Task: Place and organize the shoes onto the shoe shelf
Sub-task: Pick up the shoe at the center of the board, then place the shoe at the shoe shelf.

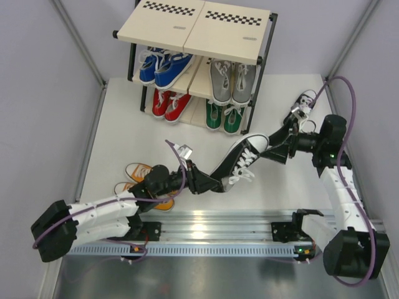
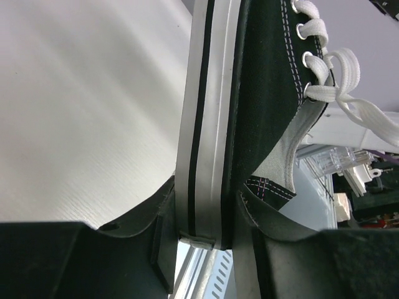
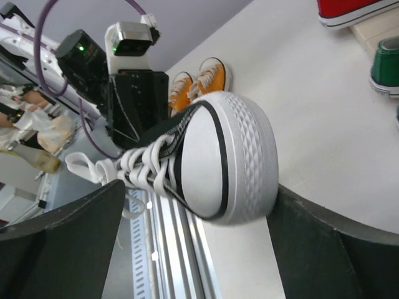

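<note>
Pale grey walls enclose a white desk with the shoe shelf standing at its far edge. Its top tier is bare. The middle tier carries the blue pair on the left and the grey pair on the right. The bottom tier carries the red pair and the green pair.

One black shoe hangs in mid-air above the centre of the desk, stretched between both arms. The left gripper is clamped on its heel, one finger against the white sole and one inside the collar. The right gripper stands wide around the white toe cap, with a clear gap on at least one side, so it appears to grip nothing.

The other black shoe lies near the right wall. The orange pair sits on the desk, partly under the left arm.

The step looks like a handover to the left arm. To do it well, the right arm should back straight off the toe without brushing it or the loose laces. The heel grip is far from the toe, so the shoe may droop. The left arm should carry it slowly, sole level, then lift it clear of the shelf's front edge and leave room for its partner.
</note>
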Robot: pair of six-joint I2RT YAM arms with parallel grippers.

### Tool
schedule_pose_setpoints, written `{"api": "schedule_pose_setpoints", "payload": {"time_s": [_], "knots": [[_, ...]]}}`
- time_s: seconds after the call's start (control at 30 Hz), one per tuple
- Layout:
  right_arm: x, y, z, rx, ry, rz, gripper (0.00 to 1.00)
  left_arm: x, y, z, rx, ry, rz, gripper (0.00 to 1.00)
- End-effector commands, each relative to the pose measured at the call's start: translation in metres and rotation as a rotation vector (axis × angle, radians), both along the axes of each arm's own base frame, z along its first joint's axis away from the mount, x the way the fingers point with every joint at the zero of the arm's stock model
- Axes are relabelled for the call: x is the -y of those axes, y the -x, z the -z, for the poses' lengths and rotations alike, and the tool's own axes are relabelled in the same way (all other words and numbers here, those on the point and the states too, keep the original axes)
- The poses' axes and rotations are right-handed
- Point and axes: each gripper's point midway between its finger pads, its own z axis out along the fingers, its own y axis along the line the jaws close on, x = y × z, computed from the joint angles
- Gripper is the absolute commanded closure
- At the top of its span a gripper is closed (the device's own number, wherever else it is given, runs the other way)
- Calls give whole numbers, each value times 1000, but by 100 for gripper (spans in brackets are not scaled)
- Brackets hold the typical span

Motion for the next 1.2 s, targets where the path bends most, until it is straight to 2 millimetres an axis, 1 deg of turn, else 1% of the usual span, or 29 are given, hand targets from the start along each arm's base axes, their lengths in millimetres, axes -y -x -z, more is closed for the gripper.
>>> {"api": "schedule_pose_setpoints", "payload": {"time_s": [0.0,0.07,0.1,0.13,0.2,0.23,0.27,0.3,0.33,0.43,0.47,0.53,0.57,0.63,0.67,0.7,0.73,0.77,0.8,0.83,0.87,0.9,0.93,0.97,1.03,1.07,1.1,1.13,1.17], "knots": [[16,-5,-26,162,37,59,9,-8,1,-71,108,164,-3,100],[24,-4,-27,166,36,74,7,-19,0,-76,113,148,-25,100],[31,-6,-26,178,38,99,7,-23,-1,-87,140,151,-35,100],[34,-6,-25,188,38,105,7,-30,1,-85,129,122,-42,100],[40,-7,-21,192,38,125,7,-39,-3,-94,153,101,-66,100],[41,-6,-21,211,42,127,7,-45,0,-117,190,126,-69,100],[43,-7,-18,215,47,136,7,-50,-2,-114,181,90,-82,100],[44,-8,-18,222,51,145,7,-53,-2,-120,208,80,-88,100],[44,-6,-18,225,55,149,7,-58,-2,-141,244,100,-106,100],[45,-7,-14,241,73,170,6,-63,-7,-158,281,72,-130,100],[46,-9,-11,238,80,182,6,-67,-8,-181,312,95,-147,100],[46,-9,-9,247,91,190,6,-65,-13,-192,335,74,-147,100],[47,-9,-8,249,99,199,6,-69,-14,-219,374,107,-163,100],[46,-8,-7,251,101,199,6,-65,-20,-236,397,113,-162,100],[47,-8,-6,251,103,201,6,-67,-26,-240,387,98,-177,100],[47,-8,-5,248,103,203,6,-70,-24,-267,421,132,-182,100],[47,-8,-6,254,105,204,6,-64,-35,-266,396,108,-182,100],[47,-8,-6,253,106,207,6,-70,-38,-292,422,141,-197,100],[47,-8,-6,255,107,207,6,-71,-44,-299,419,143,-207,100],[47,-7,-6,255,107,207,6,-66,-58,-298,394,128,-210,100],[47,-7,-6,256,108,208,6,-72,-70,-307,381,140,-240,100],[47,-7,-6,256,108,208,6,-77,-71,-326,398,166,-240,100],[46,-6,-6,259,108,208,6,-75,-85,-327,380,161,-247,100],[46,-7,-6,258,108,208,6,-85,-100,-333,377,164,-292,100],[46,-6,-6,255,106,207,6,-90,-118,-348,338,198,-313,100],[46,-6,-6,255,105,204,6,-103,-131,-355,302,228,-359,100],[46,-5,-5,255,106,206,6,-110,-141,-359,280,244,-385,100],[46,-6,-4,252,105,207,6,-113,-155,-357,252,248,-396,100],[46,-6,-5,251,104,208,6,-131,-168,-363,247,261,-449,100]]}}
